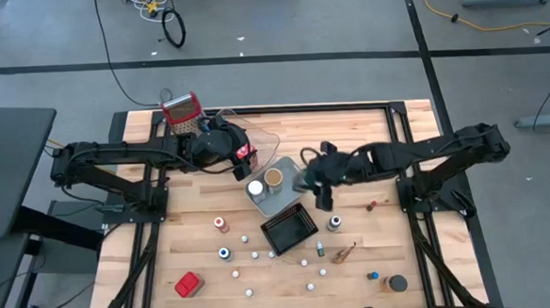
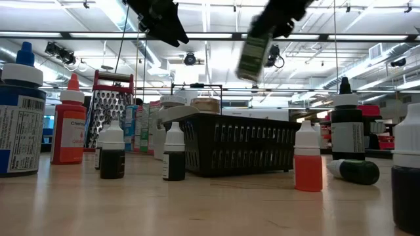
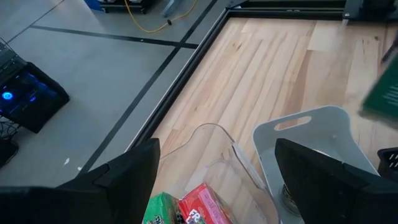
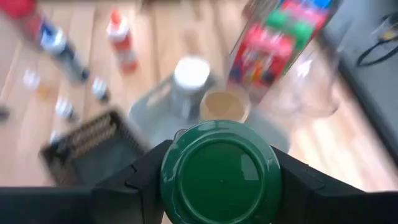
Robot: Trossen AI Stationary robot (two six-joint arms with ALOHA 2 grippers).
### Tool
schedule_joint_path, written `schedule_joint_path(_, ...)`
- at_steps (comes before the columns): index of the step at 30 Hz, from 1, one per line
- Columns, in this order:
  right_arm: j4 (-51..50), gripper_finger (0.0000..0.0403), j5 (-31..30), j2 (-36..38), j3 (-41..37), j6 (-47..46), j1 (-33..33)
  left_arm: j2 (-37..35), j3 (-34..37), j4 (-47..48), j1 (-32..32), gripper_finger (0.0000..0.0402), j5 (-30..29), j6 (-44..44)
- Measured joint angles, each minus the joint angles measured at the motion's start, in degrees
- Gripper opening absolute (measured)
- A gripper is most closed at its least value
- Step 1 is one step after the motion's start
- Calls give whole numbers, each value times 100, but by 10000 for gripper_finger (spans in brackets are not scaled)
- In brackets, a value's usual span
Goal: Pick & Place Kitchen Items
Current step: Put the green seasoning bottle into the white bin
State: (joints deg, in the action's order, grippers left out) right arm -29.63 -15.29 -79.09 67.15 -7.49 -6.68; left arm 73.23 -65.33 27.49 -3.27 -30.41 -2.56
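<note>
No label on any item reads clearly. The right gripper (image 4: 221,180) is clamped on a green-capped jar (image 4: 221,171), held in the air above the grey tray (image 1: 290,172) and black basket (image 1: 289,231). The left gripper (image 3: 214,180) stands with fingers spread wide and empty over the clear tray (image 3: 214,140), where red and green cartons (image 3: 186,208) lie. Small dropper bottles (image 2: 172,152) are scattered on the wooden table (image 1: 368,130). Beyond the table is grey floor with cables.

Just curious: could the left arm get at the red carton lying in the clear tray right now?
Probably yes: the left pincer hangs open just above the red carton in the clear tray, nothing between.
</note>
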Motion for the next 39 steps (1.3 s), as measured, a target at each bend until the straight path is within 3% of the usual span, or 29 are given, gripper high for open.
schedule_joint_path(6,848,205,397,-236,-229,82,491,0,-1,2,0,327,3,217)
schedule_joint_path(13,1021,209,249,-718,-253,-16,850,0,-1,7,1,327,15,305)
schedule_joint_path(39,1531,209,325,-2235,-262,-104,1194,0,-1,2,2,327,197,344)
